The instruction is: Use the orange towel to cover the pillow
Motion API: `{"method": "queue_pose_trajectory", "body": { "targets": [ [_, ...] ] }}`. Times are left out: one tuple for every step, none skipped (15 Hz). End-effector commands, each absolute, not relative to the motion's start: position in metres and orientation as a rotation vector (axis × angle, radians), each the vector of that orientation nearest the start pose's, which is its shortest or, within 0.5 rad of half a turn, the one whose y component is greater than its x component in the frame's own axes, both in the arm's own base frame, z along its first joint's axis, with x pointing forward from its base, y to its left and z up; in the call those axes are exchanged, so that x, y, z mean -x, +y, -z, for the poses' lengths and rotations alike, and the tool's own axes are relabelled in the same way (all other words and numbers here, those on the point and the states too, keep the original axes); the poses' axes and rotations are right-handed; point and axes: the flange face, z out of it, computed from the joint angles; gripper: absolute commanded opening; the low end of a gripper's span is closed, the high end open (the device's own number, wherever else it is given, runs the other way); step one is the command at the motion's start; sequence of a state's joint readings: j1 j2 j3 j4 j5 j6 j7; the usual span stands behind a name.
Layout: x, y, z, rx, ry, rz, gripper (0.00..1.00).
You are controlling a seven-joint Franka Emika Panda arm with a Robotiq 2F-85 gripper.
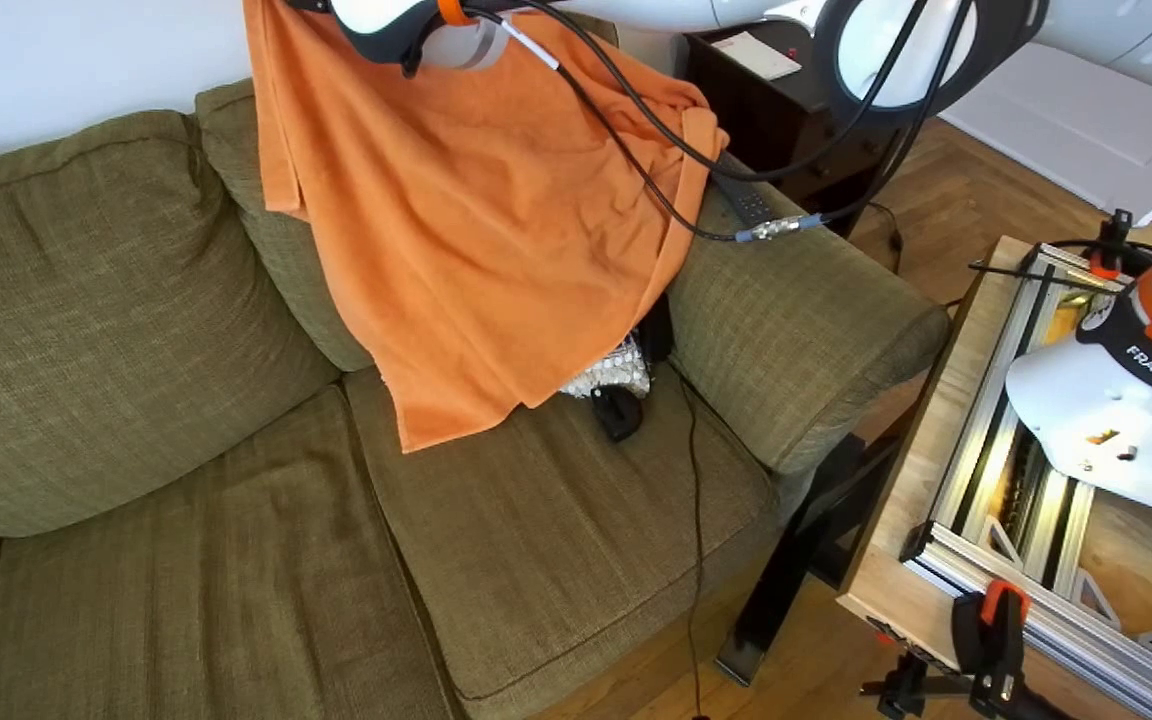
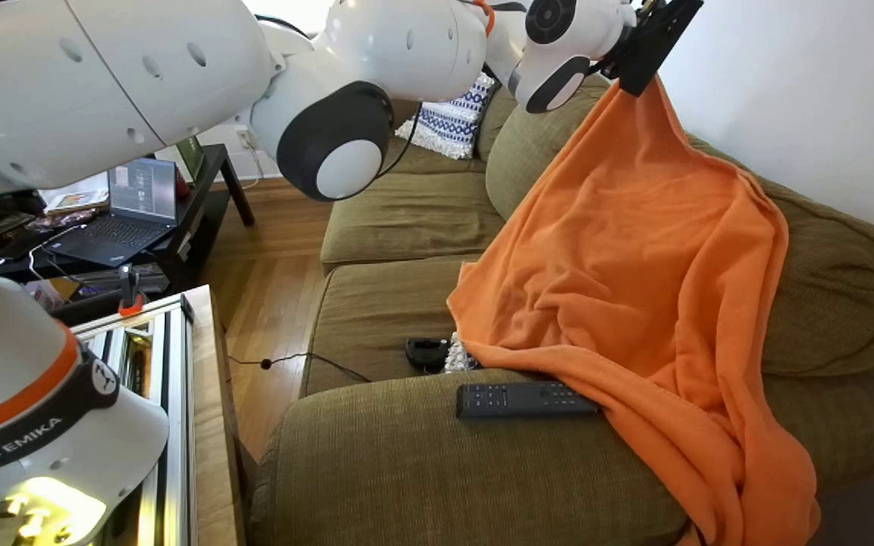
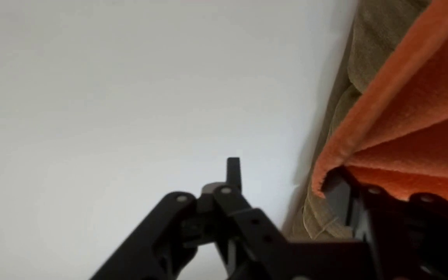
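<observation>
The orange towel (image 1: 496, 230) hangs in folds over the sofa's corner and arm; it also shows in an exterior view (image 2: 634, 243). Its raised upper end reaches my gripper (image 2: 649, 53). In the wrist view, my gripper (image 3: 286, 177) has its fingers wide apart, with white wall and sofa seen between them. The towel's edge (image 3: 348, 136) lies against the right-hand finger only. A white fringed edge of the pillow (image 1: 616, 370) peeks from under the towel's lower hem, also in an exterior view (image 2: 458, 356); the rest is hidden.
A similar blue-and-white pillow (image 2: 452, 117) sits at the sofa's far end. A remote (image 2: 524, 400) lies on the sofa arm (image 1: 796, 320). A black object (image 1: 617, 412) with a cable lies beside the pillow's edge. The white wall (image 3: 130, 97) stands close behind the sofa.
</observation>
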State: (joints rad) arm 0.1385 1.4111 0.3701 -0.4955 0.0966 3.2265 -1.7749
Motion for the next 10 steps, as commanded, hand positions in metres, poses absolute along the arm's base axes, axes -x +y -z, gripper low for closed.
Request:
{"method": "queue_pose_trajectory", "body": {
  "targets": [
    [-0.823, 0.143, -0.31, -1.395, 1.421, -1.363, 0.9],
    [-0.83, 0.116, -0.3, -1.441, 1.44, -1.279, 0.97],
    [-0.835, 0.093, -0.29, -1.52, 1.449, -1.219, 1.0],
    [-0.837, 0.085, -0.286, -1.553, 1.452, -1.175, 1.0],
    [-0.839, 0.08, -0.282, -1.596, 1.454, -1.13, 1.0],
    [-0.841, 0.079, -0.278, -1.64, 1.463, -1.078, 1.0],
    [-0.843, 0.091, -0.276, -1.697, 1.478, -1.037, 1.0],
    [-0.845, 0.1, -0.271, -1.755, 1.498, -0.994, 1.0],
    [-0.845, 0.111, -0.267, -1.813, 1.531, -0.958, 1.0],
    [-0.845, 0.125, -0.264, -1.873, 1.57, -0.955, 1.0]
  ]
}}
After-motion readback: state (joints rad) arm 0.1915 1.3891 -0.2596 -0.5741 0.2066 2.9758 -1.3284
